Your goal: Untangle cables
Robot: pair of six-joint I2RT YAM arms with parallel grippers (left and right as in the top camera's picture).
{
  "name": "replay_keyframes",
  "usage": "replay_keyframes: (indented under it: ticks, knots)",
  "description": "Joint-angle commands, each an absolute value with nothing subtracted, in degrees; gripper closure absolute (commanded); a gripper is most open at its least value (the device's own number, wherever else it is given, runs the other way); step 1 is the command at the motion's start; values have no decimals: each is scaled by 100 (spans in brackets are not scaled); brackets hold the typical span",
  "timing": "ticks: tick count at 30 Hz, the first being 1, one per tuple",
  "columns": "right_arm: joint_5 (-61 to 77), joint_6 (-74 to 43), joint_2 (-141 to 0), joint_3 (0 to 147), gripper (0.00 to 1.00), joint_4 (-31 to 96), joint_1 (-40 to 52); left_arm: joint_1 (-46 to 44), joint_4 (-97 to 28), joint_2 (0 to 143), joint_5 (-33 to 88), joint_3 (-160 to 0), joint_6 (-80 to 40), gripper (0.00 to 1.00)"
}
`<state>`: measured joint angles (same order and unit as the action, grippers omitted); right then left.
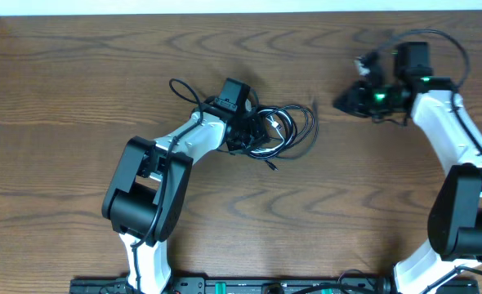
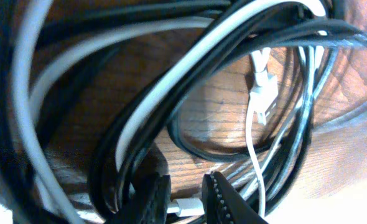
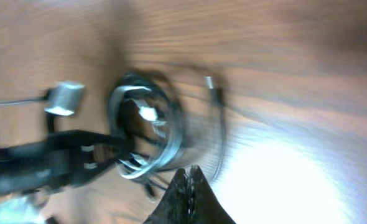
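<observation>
The cables (image 1: 294,131) lie in a tangled coil at the table's centre, black cords looped with one white cord. My left gripper (image 1: 245,135) is down in the coil's left side. Seen from the left wrist, black cables (image 2: 190,140) and the white cable (image 2: 171,87) fill the frame, and my left gripper (image 2: 186,193) is part open at a stretch of the white cord. My right gripper (image 1: 341,101) hovers to the right of the coil, shut and holding nothing. In the right wrist view the coil (image 3: 146,127) is blurred beyond its closed fingertips (image 3: 188,177).
The left arm (image 1: 184,143) reaches up from the front edge to the coil. The right arm (image 1: 445,122) runs along the right side. A thick black robot wire (image 1: 184,88) loops behind the left wrist. Bare wood table (image 1: 78,98) surrounds the coil.
</observation>
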<state>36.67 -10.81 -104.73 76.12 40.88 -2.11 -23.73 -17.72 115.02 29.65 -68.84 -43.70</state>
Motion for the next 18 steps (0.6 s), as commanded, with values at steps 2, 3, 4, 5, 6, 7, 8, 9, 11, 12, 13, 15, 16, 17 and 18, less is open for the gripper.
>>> replay_keyframes:
  ticks: [2,3,4,5,6,7,8,9,11,12,13,15,16,17,18]
  knots:
    - [2056,-1500,-10549,7557,99,4556,23,-2333,-1767,11695,2589,-6772,-4355,76]
    - [1973,-1522,-10556,7544,99,4589,56,-2333,-1750,11695,2589,-6772,-4355,76]
    - [1964,-1507,-10567,7533,97,4580,113,-2333,-1750,11695,2589,-6772,-4355,76]
    - [1990,-1411,-10567,7531,95,4525,183,-2333,-1750,11695,2589,-6772,-4355,76]
    - [2064,-1240,-10567,7533,89,4412,259,-2333,-1752,11695,2589,-6772,-4355,76]
    - [2180,-1094,-10567,7533,84,4287,329,-2333,-1752,11695,2589,-6772,-4355,76]
    - [2300,-991,-10567,7533,76,4174,381,-2333,-1752,11695,2589,-6772,-4355,76]
    - [2443,-904,-10567,7533,69,4014,445,-2333,-1752,11695,2591,-6772,-4355,76]
    - [2418,-711,-10582,7531,55,3496,709,-2333,-1752,11695,2620,-6772,-4353,76]
    - [2412,-637,-10606,7531,53,3358,797,-2333,-1752,11695,2633,-6772,-4351,76]
    - [2410,-515,-10650,7531,51,3192,917,-2333,-1754,11695,2635,-6772,-4338,76]
    - [2318,-259,-10807,7531,46,2915,1153,-2333,-1776,11695,2637,-6772,-4338,76]
    - [2187,-137,-10930,7531,44,2788,1269,-2333,-1778,11695,2652,-6772,-4335,76]
    - [2112,-60,-11015,7531,44,2724,1321,-2333,-1780,11695,2652,-6772,-4335,76]
    - [2095,113,-11139,7531,43,2637,1365,-2333,-1780,11695,2652,-6772,-4338,76]
